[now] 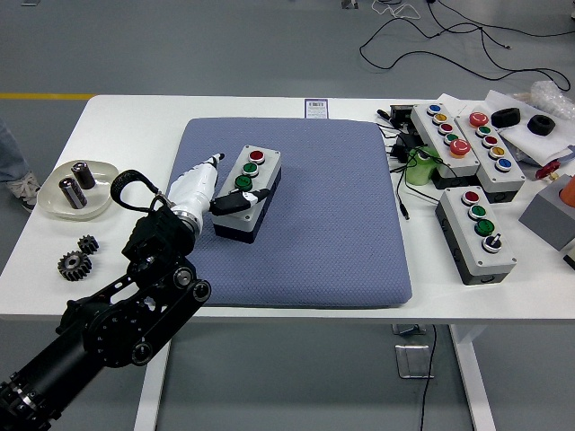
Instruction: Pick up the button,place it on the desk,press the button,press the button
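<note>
left hand open over button box on blue pad — long axis near-to-far, red button far end.

A blue-grey mat with a fine dotted weave is seen at the centre of the frame on a white table, and on it a grey button box with a black base is shown, carrying one red and two green buttons. At the lower left a black arm is seen, ending in a white and black left hand, beside a cream dish and dark grey gears. At the upper right, grey boxes with blue, yellow, red and green buttons are shown, and a yellow floor line at the upper left.
</note>
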Robot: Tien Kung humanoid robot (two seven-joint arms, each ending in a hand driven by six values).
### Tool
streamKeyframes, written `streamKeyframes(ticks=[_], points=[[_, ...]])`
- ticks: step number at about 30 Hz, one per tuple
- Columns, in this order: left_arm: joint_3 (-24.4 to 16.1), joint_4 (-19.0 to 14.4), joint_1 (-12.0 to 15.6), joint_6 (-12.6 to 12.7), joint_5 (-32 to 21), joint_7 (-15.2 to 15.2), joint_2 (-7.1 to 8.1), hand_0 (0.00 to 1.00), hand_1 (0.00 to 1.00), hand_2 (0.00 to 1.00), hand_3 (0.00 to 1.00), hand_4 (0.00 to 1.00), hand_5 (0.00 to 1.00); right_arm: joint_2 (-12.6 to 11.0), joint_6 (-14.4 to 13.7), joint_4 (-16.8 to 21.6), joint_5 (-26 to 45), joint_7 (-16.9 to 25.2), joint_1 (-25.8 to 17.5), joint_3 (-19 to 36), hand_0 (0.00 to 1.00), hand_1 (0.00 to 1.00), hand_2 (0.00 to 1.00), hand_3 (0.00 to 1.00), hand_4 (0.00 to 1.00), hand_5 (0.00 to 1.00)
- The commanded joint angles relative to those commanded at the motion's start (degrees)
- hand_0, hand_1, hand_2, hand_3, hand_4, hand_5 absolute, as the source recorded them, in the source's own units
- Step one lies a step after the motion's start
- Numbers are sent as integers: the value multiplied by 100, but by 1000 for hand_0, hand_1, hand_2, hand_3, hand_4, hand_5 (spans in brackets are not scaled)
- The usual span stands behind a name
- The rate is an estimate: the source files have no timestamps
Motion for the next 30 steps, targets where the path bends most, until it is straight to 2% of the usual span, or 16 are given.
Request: streamKeyframes(ticks=[6,11,17,20,21,23,30], points=[[181,130,-170,-133,57,0,0,998,998,998,998,998,743,1,3,0,-2,-6,1,-9,672,645,684,631,308,171],[325,414,-333,-155,204,0,0,998,998,998,998,998,738,-5,5,0,5,-6,-7,-29,672,645,684,631,308,171],[295,718,-432,-162,422,0,0,998,998,998,998,998,732,-18,5,0,16,-6,-22,-42,672,645,684,631,308,171],[310,788,-446,-227,316,0,0,998,998,998,998,998,732,-28,8,0,-7,-8,-35,-27,672,645,684,631,308,171],[317,800,-448,-240,289,0,0,949,998,998,998,998,701,-29,9,0,-13,-9,-37,-23,672,645,684,631,308,171],[333,821,-435,-267,201,0,0,949,998,998,998,998,701,-33,12,0,-34,-12,-46,-10,672,645,684,631,308,171],[328,773,-420,-233,-1,0,0,922,998,998,998,998,715,-50,16,0,-62,-19,-61,2,672,645,684,631,308,170]])
